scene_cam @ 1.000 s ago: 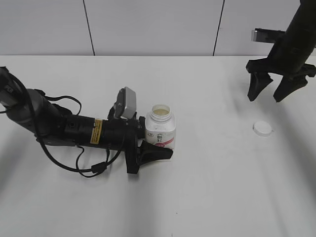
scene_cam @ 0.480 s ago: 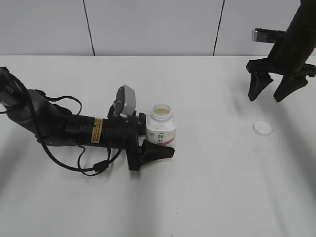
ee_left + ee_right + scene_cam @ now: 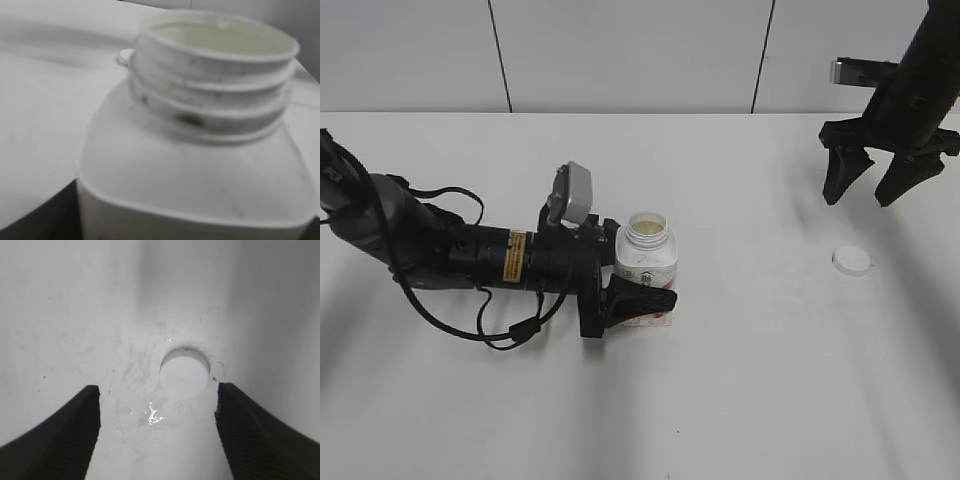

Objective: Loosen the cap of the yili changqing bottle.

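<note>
White cap [image 3: 852, 260] lies flat on the desk [image 3: 740, 400], well apart from the bottle [image 3: 646, 258], so it's fully off. Left tool [image 3: 642, 296] brackets the bottle's body, opening and rising as it lets go. Right tool [image 3: 869, 177] hangs wide above the cap, empty.
</note>
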{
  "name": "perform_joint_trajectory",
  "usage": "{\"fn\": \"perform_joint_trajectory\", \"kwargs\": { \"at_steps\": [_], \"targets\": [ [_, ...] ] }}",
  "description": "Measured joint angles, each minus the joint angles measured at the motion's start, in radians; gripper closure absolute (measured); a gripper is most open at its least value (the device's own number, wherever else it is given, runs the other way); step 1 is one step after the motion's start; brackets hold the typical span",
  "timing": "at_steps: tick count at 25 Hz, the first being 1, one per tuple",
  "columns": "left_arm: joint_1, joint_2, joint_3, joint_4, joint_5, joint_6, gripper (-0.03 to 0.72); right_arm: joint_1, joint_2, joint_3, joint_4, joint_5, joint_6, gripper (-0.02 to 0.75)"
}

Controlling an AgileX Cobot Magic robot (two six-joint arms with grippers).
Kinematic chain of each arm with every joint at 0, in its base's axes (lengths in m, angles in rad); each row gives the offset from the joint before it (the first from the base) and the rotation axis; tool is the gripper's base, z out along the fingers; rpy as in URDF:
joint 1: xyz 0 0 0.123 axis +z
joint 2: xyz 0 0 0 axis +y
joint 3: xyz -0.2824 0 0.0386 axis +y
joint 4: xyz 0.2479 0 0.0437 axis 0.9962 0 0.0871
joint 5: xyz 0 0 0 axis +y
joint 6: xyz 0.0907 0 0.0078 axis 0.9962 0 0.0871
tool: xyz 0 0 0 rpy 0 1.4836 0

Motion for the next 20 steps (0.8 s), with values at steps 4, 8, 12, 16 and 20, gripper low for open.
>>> {"fn": "perform_joint_trajectory", "kwargs": {
  "at_steps": [4,8,12,16,20],
  "targets": [
    [0.0,-0.024,0.0,0.015,-0.007,-0.01,0.193,0.0,0.0,0.0,-0.001,0.0,0.0,0.172],
    [0.0,-0.058,0.0,0.045,-0.019,-0.026,0.192,0.0,0.0,0.0,-0.001,-0.007,0.0,0.172],
    [0.0,-0.099,0.0,0.064,-0.022,-0.056,0.192,0.0,0.0,0.0,-0.001,-0.016,0.0,0.172],
    [0.0,-0.129,0.0,0.094,-0.025,-0.089,0.192,0.0,0.0,-0.002,-0.001,-0.017,0.0,0.172],
    [0.0,-0.17,0.0,0.115,-0.025,-0.119,0.192,0.0,0.0,-0.013,0.002,-0.018,0.0,0.172]
  ]
}}
